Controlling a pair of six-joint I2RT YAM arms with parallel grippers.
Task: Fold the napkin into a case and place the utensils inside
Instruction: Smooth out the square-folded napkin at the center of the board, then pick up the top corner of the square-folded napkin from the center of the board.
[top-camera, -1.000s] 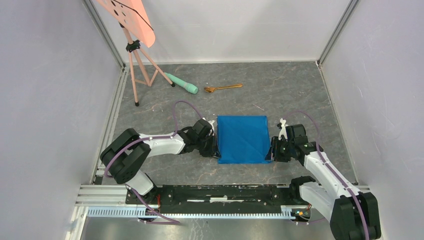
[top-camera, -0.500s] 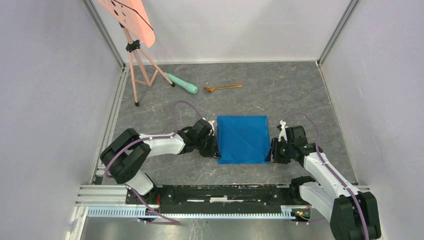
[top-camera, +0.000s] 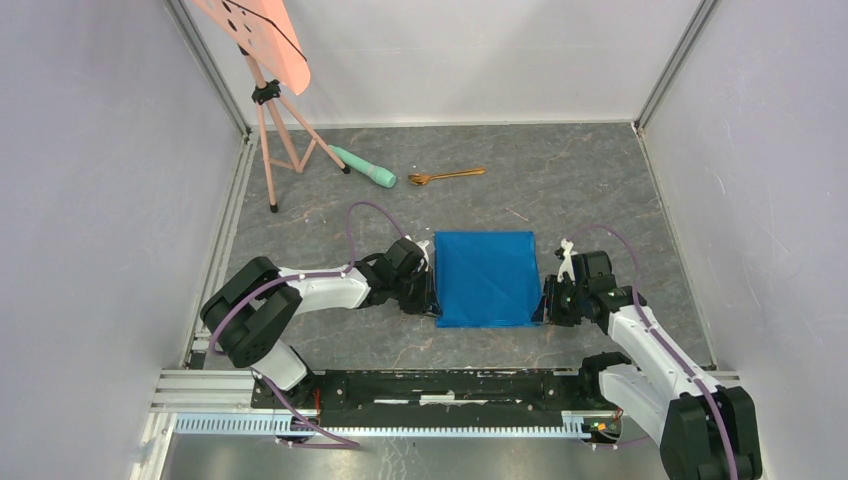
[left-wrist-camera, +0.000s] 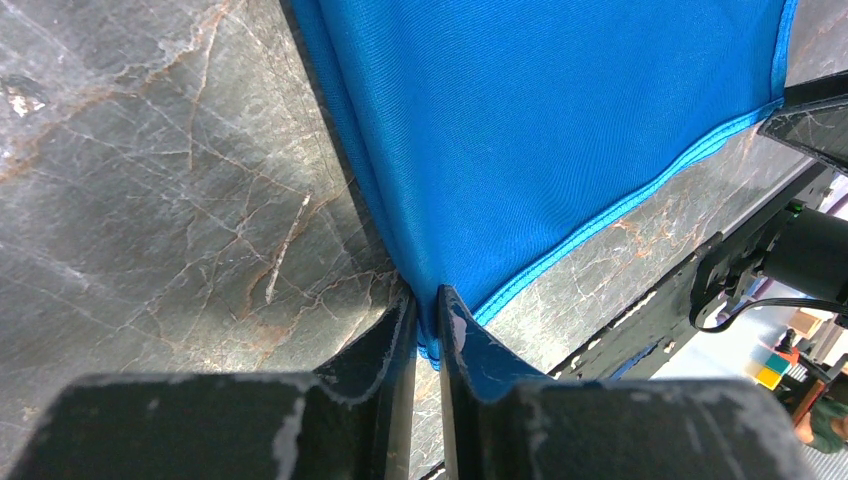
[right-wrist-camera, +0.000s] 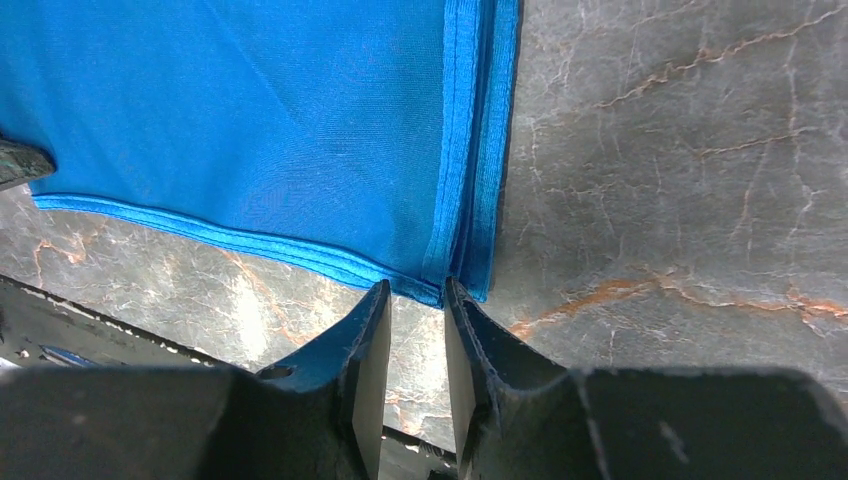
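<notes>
Two near corners of the napkin (top-camera: 486, 278) are what matters now. The cloth lies flat on the bench (top-camera: 600, 190), toward the middle of its near edge, with an arm on each side. The left gripper (left-wrist-camera: 425, 300) is clamped on the near-left corner, the hem pinched between its fingertips. The right gripper (right-wrist-camera: 415, 295) sits at the near-right corner with its jaws a narrow gap apart; the corner hem is just at the tips and not visibly caught. I judge this to be the grasp before a fold, early in the task: no case is formed, and the utensils (top-camera: 447, 176) lie well apart near the far edge, beside a mint-green cylinder (top-camera: 365, 166). The next move calls for the right jaws to close on that corner, then for both grippers to open and leave the cloth where it lies. Hard to make out: how many layers the cloth has (its right edge shows a doubled hem), and whether the copper-gold pieces number one or two from above
</notes>
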